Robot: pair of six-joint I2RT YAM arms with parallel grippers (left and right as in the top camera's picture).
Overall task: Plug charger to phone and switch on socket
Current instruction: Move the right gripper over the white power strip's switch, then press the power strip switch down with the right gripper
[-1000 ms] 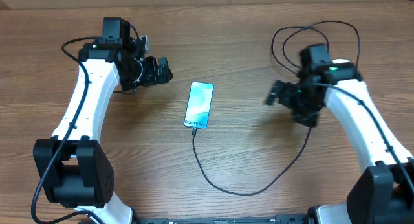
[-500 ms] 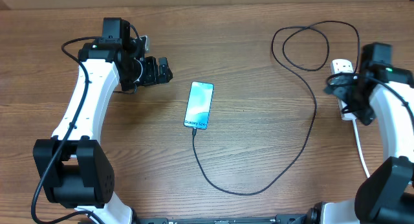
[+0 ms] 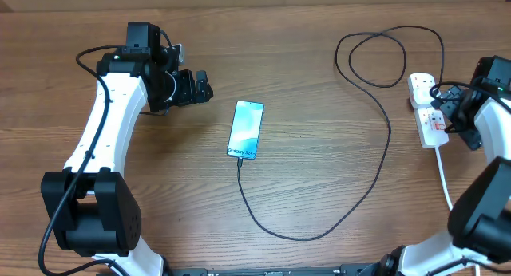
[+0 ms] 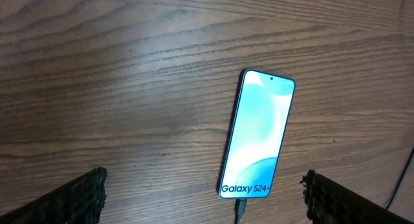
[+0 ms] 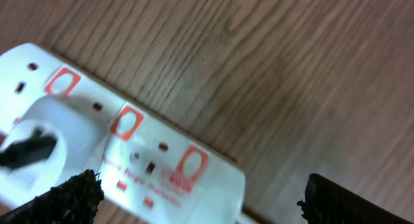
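The phone point(image 3: 246, 129) lies mid-table, screen up, showing "Galaxy S24"; it also shows in the left wrist view point(image 4: 259, 133). The charger cable point(image 3: 375, 176) runs from the phone's bottom edge, where its connector point(image 4: 240, 210) sits, in a loop to the white socket strip point(image 3: 427, 112) at the right. A white plug point(image 5: 55, 136) sits in the strip point(image 5: 162, 166), beside its red-marked switches. My left gripper point(image 3: 200, 86) is open and empty, left of the phone. My right gripper point(image 3: 447, 108) is open above the strip's end, holding nothing.
The strip's thick white cord point(image 3: 443, 180) runs toward the front right edge. The charger cable forms a loop point(image 3: 383, 57) at the back right. Wooden table point(image 3: 303, 188) all round.
My right arm has swung from mid-table right to the socket strip at the table's right edge. The left arm, phone and cable have not moved.
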